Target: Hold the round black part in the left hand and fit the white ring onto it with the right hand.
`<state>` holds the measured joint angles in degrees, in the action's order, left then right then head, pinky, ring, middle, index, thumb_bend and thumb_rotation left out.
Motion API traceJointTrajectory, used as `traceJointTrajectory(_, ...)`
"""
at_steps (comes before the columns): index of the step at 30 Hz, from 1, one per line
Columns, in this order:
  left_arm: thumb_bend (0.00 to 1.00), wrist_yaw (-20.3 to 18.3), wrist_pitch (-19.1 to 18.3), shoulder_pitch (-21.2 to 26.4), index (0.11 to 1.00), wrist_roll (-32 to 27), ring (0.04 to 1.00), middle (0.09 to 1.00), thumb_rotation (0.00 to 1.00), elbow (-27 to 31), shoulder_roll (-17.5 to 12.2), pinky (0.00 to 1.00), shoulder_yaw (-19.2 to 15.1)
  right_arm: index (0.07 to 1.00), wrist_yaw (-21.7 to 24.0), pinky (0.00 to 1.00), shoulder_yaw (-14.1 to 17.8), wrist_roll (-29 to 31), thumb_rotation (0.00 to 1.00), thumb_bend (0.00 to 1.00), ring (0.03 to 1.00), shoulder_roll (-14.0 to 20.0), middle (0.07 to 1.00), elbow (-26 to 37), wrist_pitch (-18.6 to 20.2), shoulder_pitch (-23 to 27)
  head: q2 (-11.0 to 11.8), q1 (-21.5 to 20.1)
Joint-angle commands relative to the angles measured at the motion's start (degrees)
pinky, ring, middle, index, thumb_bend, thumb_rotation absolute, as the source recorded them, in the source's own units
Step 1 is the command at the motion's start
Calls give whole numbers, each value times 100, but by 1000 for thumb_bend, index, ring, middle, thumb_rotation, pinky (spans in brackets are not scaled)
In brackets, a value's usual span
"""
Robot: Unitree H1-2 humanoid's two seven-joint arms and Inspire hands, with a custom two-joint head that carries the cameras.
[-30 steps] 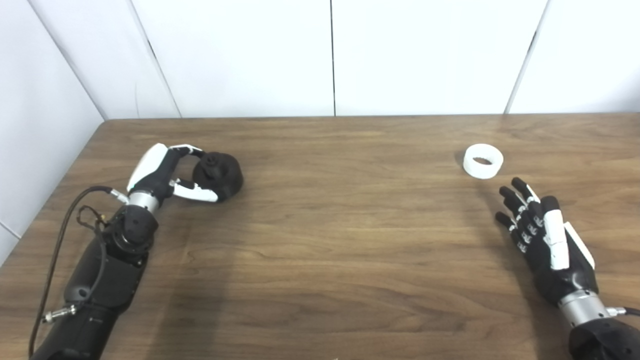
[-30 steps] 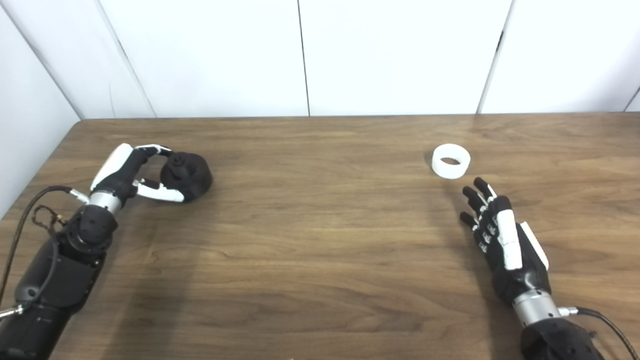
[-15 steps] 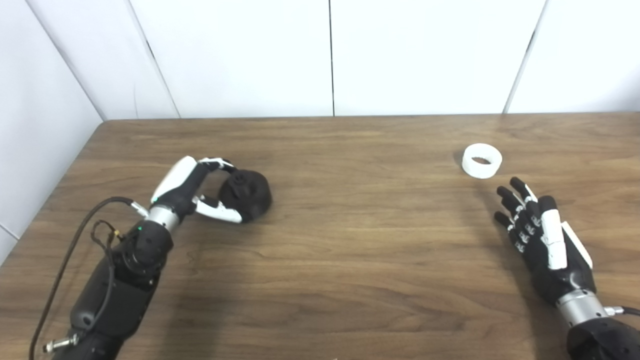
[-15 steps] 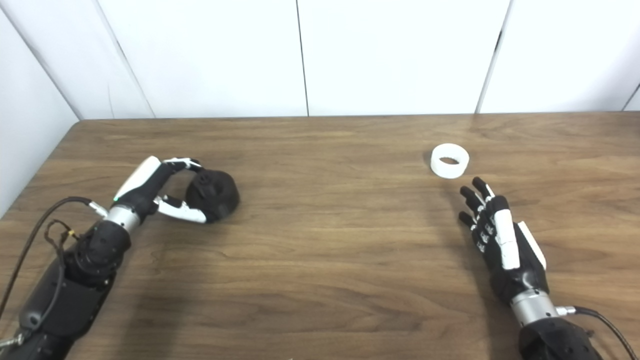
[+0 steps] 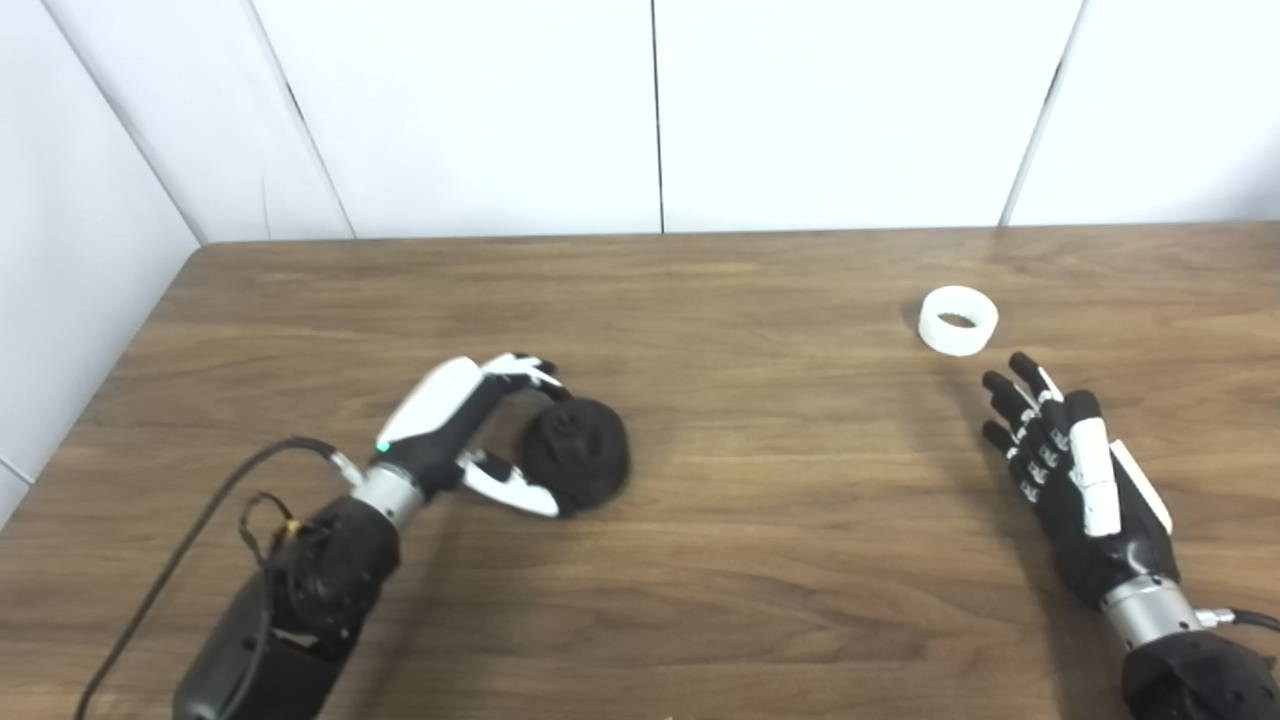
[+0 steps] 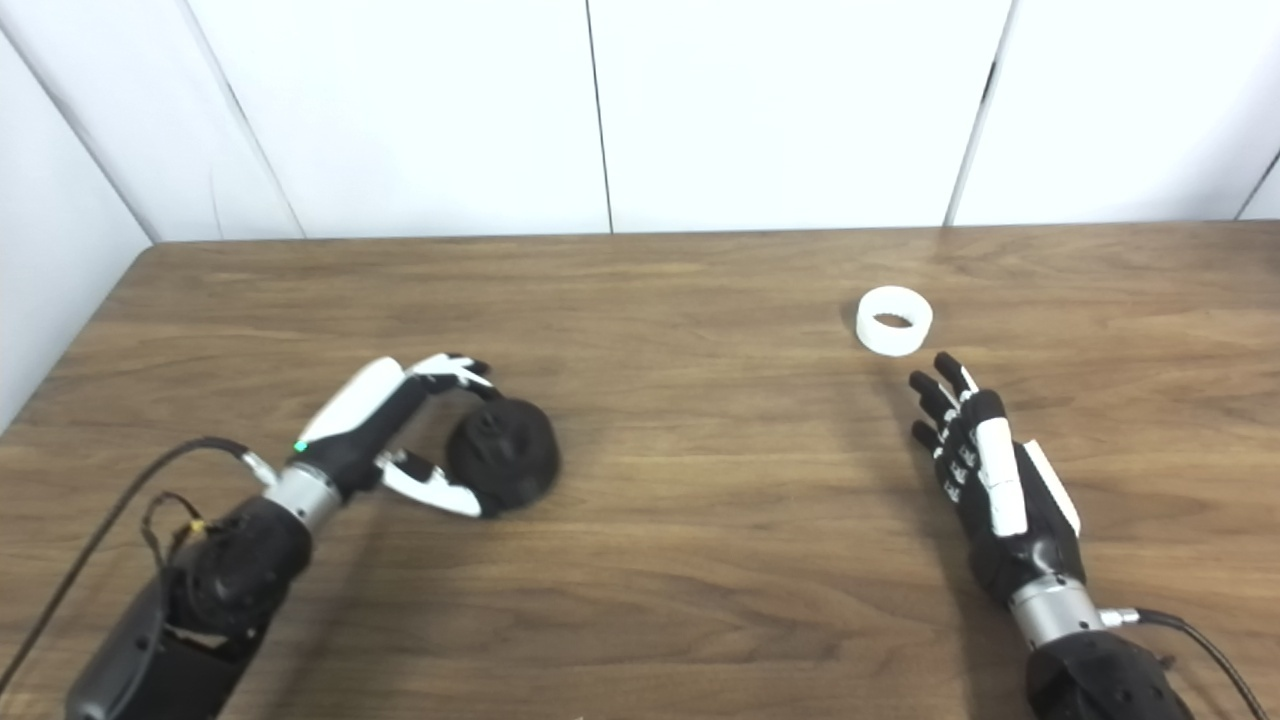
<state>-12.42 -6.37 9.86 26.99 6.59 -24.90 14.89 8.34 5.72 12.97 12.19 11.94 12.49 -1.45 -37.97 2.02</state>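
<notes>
The round black part (image 5: 578, 457) sits left of the table's middle, held between the curled fingers and thumb of my left hand (image 5: 470, 435), which is shut on it. Whether the part touches the table I cannot tell. The white ring (image 5: 959, 319) lies flat on the wood at the right, its hole facing up. My right hand (image 5: 1075, 475) hovers just below and right of the ring, open, fingers spread and pointing toward it, a small gap apart from it.
The brown wooden table (image 5: 780, 540) runs to a white panelled wall (image 5: 660, 110) at the back and a white side wall on the left. A black cable (image 5: 210, 520) trails from my left forearm over the table.
My left hand has carried the black part to the right and nearer to me, toward the table's middle. The right hand and the ring have stayed nearly still; the view shifted slightly.
</notes>
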Motion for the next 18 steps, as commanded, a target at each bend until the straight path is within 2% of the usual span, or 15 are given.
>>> traceJointTrajectory(1, 847, -15, 89, 49, 643, 178, 960, 890, 259, 139, -57, 869, 18, 990, 6, 961, -33, -8, 1000, 671, 986, -21, 938, 187, -2, 170, -13, -12)
traceJointTrajectory(4, 846, -54, 167, 21, 647, 186, 964, 893, 281, 141, -7, 874, 35, 991, -3, 963, -46, -16, 1000, 671, 986, -31, 940, 207, 12, 169, -47, -65)
traceJointTrajectory(8, 851, -195, 203, -155, 652, 245, 975, 899, 282, 447, 302, 890, 389, 990, -47, 963, -37, -17, 1000, 684, 984, -51, 937, 264, 83, 149, -80, -68)
traceJointTrajectory(18, 862, -178, 454, -340, 652, 411, 970, 895, 272, 517, 570, 885, 500, 991, -25, 984, -51, -44, 1000, 701, 995, -66, 943, 303, 138, 140, -119, -122)
